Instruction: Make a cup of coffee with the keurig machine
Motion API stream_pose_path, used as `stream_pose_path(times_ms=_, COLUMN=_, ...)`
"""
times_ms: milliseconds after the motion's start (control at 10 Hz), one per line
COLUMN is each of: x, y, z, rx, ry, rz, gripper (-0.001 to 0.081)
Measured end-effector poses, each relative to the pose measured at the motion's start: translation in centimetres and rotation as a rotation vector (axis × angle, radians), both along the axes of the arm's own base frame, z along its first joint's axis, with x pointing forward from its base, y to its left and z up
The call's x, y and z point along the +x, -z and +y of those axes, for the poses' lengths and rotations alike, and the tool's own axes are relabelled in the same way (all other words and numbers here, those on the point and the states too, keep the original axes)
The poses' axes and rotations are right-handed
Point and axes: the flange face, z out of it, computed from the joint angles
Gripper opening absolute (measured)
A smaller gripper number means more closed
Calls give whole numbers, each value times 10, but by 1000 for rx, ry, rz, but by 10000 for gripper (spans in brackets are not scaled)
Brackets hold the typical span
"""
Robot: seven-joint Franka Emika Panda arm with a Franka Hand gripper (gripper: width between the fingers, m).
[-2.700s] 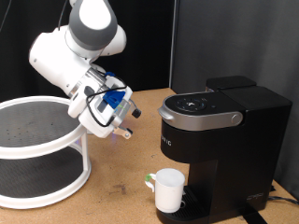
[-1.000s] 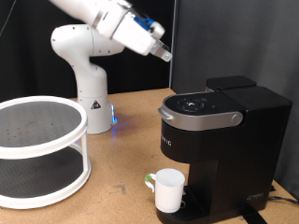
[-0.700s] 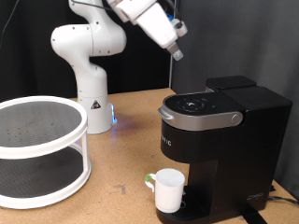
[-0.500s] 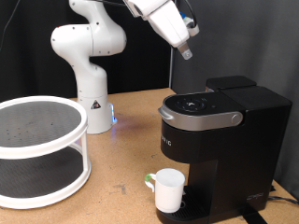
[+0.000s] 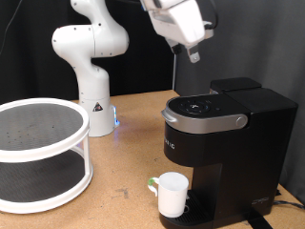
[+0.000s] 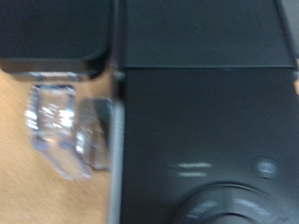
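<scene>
The black keurig machine [image 5: 232, 143] stands at the exterior view's right with its head shut and a grey-silver band [image 5: 200, 120] round the front. The small white cup [image 5: 172, 194] with a greenish handle stands on the drip tray under the head. My gripper [image 5: 194, 55] hangs high in the air above the machine's head, fingertips pointing down and spread apart, holding nothing. The wrist view looks down, blurred, on the machine's black top [image 6: 201, 112] and its round button panel [image 6: 220, 201]. My fingers do not show in that view.
A white two-tier round rack [image 5: 38, 153] stands at the exterior view's left on the wooden table [image 5: 124, 143]. The arm's white base [image 5: 92, 91] stands at the back. A clear plastic part [image 6: 56, 126] shows beside the machine in the wrist view.
The arm has risen from low near the rack and swung towards the exterior view's right, so the gripper now hangs above the machine's head. The cup and the machine have not moved.
</scene>
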Motion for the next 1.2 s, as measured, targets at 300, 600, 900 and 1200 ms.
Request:
stream_pose_path(times_ms=300, x=22, y=-22, z=23, rx=-91, ry=-26, rz=-142, gripper=805)
stream_pose_path(times_ms=600, x=26, y=-38, z=36, rx=-182, ry=-100, rz=-143, gripper=805)
stream_pose_path(times_ms=900, x=32, y=-42, z=40, rx=-227, ry=-94, rz=-110, gripper=805)
stream_pose_path(times_ms=1200, x=41, y=-21, z=39, rx=-279, ry=-81, rz=-63, gripper=805)
